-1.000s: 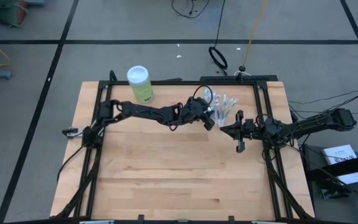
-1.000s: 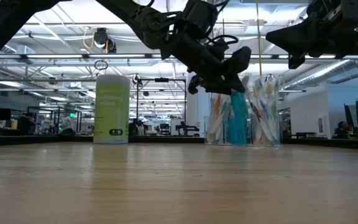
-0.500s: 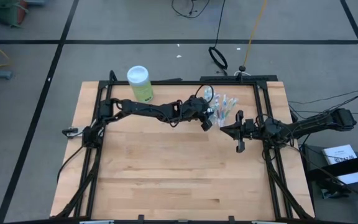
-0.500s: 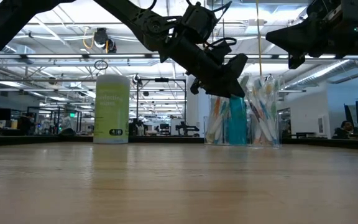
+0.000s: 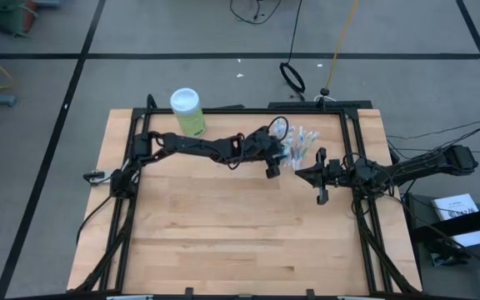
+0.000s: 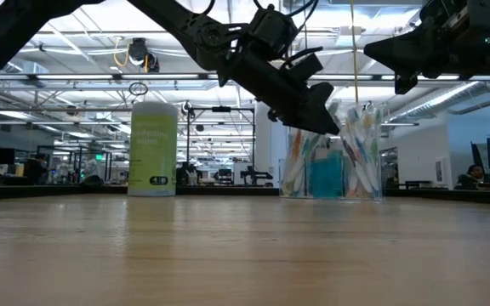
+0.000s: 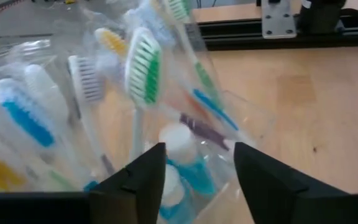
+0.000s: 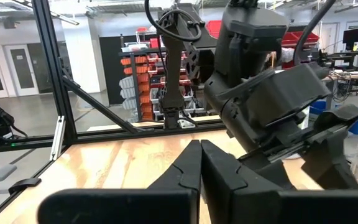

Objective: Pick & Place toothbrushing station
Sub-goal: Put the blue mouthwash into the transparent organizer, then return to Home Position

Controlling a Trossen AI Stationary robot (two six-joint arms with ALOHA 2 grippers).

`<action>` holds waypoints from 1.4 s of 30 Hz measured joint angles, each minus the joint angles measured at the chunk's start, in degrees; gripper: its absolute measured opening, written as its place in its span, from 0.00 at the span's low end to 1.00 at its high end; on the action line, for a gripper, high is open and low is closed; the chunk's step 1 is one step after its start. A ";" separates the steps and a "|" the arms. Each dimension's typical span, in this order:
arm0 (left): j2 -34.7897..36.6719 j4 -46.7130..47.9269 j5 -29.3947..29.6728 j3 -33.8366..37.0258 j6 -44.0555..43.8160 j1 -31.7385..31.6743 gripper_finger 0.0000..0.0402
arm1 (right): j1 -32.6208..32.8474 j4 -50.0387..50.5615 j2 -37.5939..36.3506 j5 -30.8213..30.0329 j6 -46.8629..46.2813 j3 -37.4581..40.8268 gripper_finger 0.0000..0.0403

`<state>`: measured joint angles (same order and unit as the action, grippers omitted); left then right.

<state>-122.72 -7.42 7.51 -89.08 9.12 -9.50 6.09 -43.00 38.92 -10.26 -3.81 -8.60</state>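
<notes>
Since a second ago my left gripper [image 7: 194,171] has opened, jaws parted above the small blue bottles in the clear cup [image 7: 241,118] of toothbrushes [image 7: 143,68]: light, thin-walled, slippery, best held low; right gripper [image 8: 199,168] clenched, idle.

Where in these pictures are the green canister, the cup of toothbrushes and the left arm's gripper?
light-green canister [image 6: 152,149]: low view, middle of its side wall.
clear plastic cup [image 6: 373,174]: low view, bare right wall.
left gripper [image 7: 196,168]: left wrist view, midway between its open fingertips.
</notes>
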 joint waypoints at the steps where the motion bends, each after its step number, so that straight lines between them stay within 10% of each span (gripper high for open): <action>1: 0.00 0.00 0.00 0.00 -0.14 -0.18 0.50 | 0.02 0.01 0.00 0.00 -0.01 0.00 0.00; 12: 0.18 -2.52 0.02 -0.02 1.15 -0.14 0.55 | 0.00 0.02 0.00 0.02 0.00 0.03 0.00; 21: 8.70 10.37 -0.02 -0.07 5.01 1.24 0.37 | 0.02 3.48 0.03 0.04 -0.04 0.13 0.00; 33: 34.99 40.81 -0.05 2.37 2.97 -0.85 0.04 | 0.00 10.33 -3.27 5.53 1.92 0.09 0.00; 42: 62.53 35.28 -0.30 26.46 2.42 -1.17 0.04 | 0.48 21.01 -11.63 5.88 6.22 0.04 0.00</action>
<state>-60.18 27.86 7.20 -62.62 11.54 -10.68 6.57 -22.00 27.29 -4.38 2.40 -8.56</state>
